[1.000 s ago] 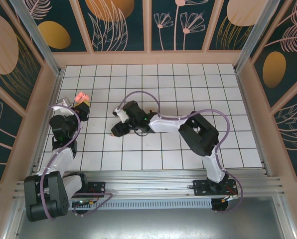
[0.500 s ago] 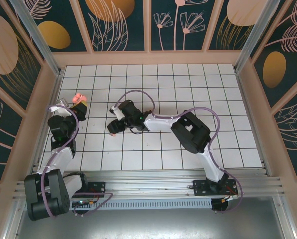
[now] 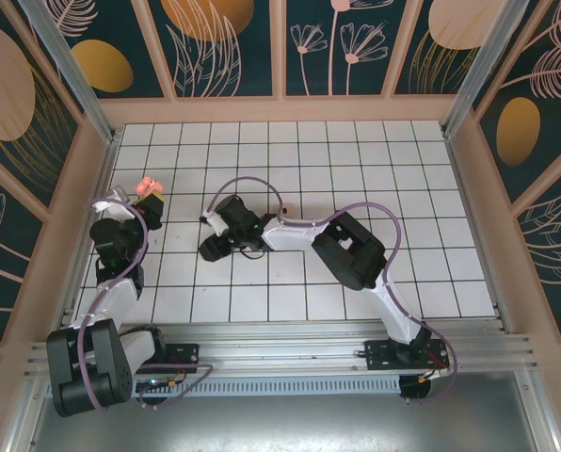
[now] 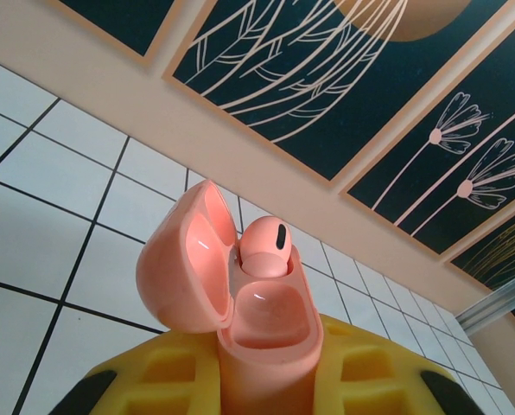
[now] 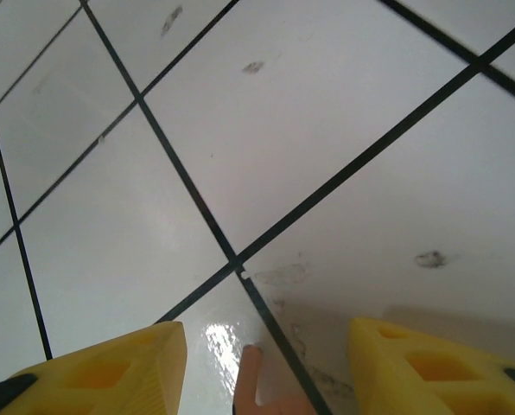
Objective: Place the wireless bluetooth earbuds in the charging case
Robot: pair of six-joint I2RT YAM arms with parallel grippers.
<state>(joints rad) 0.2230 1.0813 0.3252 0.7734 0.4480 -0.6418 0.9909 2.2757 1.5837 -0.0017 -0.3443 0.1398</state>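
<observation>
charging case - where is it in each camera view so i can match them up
top external: charging case left of centre, at the left pincer tip, over the tiled table.
left wrist: bottom centre, lid open, clamped in that pincer.
right wrist: bare tiles, a pink earbud low centre.
shared landmark: the table's black grid lines.

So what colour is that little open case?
The charging case is salmon pink, clearest in the left wrist view.

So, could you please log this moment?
left gripper shut on open charging case | one earbud seated | right gripper open, loose earbud between fingers
</observation>
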